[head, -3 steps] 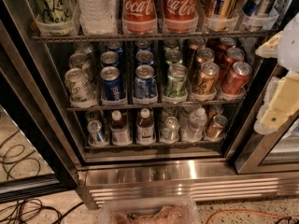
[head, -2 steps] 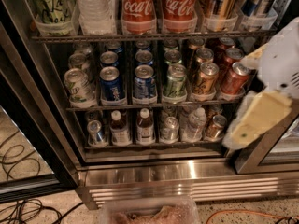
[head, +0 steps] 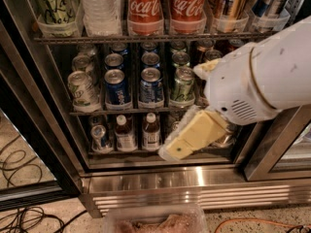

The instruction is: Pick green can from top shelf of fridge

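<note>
The green can (head: 51,4), tall and pale green with black script, stands at the far left of the top shelf (head: 146,38), behind a clear tray front, inside the fridge (head: 160,181). My gripper (head: 184,111) hangs on a white arm coming in from the right, in front of the middle shelf's right side. It is open and empty: one cream finger (head: 194,135) points down-left and the other finger (head: 206,68) shows above it. It is well below and to the right of the green can.
On the top shelf, right of the green can, stand a water bottle (head: 99,8), two red Coca-Cola cans (head: 144,6) and more cans. Short cans (head: 116,86) fill the middle rack, small bottles (head: 150,132) and cans the lower one. Cables (head: 19,164) lie on the floor at the left.
My arm and gripper have swung in from the right edge to the left, and now cover the right side of the middle and lower racks. The cans have not moved.
</note>
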Robot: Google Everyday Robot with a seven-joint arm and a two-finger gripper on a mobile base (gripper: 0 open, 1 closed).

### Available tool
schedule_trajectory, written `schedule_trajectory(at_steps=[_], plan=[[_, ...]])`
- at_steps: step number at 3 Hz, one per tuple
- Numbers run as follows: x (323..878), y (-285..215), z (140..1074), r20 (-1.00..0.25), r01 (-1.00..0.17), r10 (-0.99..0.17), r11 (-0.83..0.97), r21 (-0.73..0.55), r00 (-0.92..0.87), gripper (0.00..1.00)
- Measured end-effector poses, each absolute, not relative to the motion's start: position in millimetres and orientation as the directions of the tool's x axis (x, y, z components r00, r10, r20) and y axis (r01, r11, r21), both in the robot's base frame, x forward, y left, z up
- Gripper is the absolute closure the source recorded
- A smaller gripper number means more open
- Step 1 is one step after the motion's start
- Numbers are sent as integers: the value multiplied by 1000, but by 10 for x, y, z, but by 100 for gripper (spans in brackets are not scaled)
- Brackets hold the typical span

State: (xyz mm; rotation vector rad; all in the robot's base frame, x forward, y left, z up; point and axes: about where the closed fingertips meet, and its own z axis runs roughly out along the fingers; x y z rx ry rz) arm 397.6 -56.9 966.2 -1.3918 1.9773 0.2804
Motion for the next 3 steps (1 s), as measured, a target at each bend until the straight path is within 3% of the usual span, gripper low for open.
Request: schedule_trajectory(at_steps=[1,3], plan=[[3997,-161,9748,-761,-927,-641,337,-166,-97,0],[4072,30,9757,-810,-921,-583,350,-172,-71,0]])
